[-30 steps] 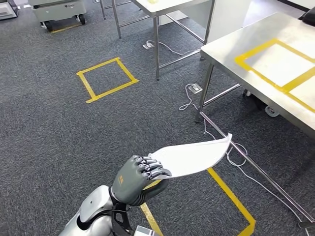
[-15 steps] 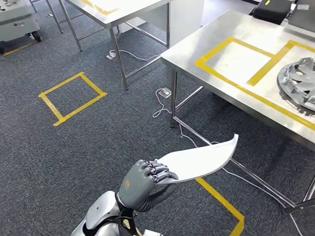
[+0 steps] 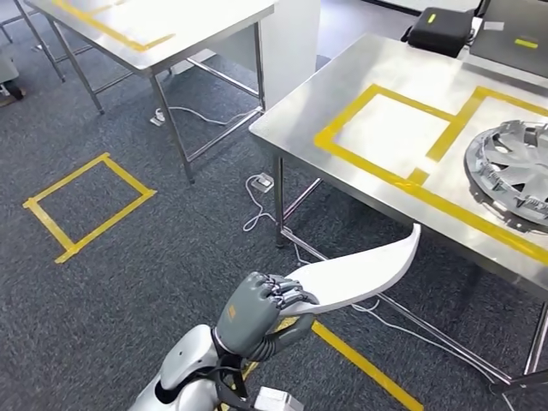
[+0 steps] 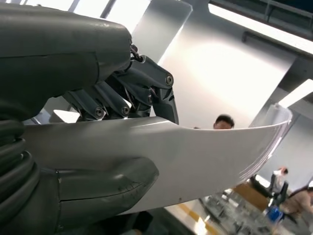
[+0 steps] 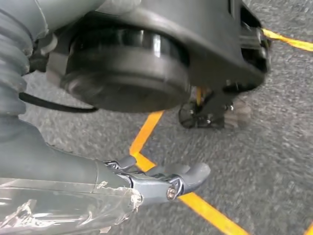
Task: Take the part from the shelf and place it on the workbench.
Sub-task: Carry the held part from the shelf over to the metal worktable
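Observation:
My left hand [image 3: 259,312] grips one end of a long, curved white part [image 3: 355,274], which sticks out to the right over the carpet, its tip close to the front edge of the steel workbench [image 3: 362,81]. In the left wrist view the fingers [image 4: 122,93] lie over the part [image 4: 191,156] and the thumb [image 4: 107,186] presses from below. A yellow tape rectangle [image 3: 388,128] marks the bench top. My right hand [image 5: 158,181] hangs over the carpet, fingers stretched out, holding nothing.
A silver wheel cover [image 3: 517,171] lies on the bench at the right, a black bag [image 3: 446,30] at its far edge. A second steel table [image 3: 162,17] stands at the back left. Cables [image 3: 259,205] and yellow floor tape [image 3: 87,205] lie on the carpet. A person's head [image 4: 223,121] shows beyond the part.
The camera has swung right: the workbench has slid left and nearer, and the wheel cover has come into sight. My left hand still holds the white part the same way.

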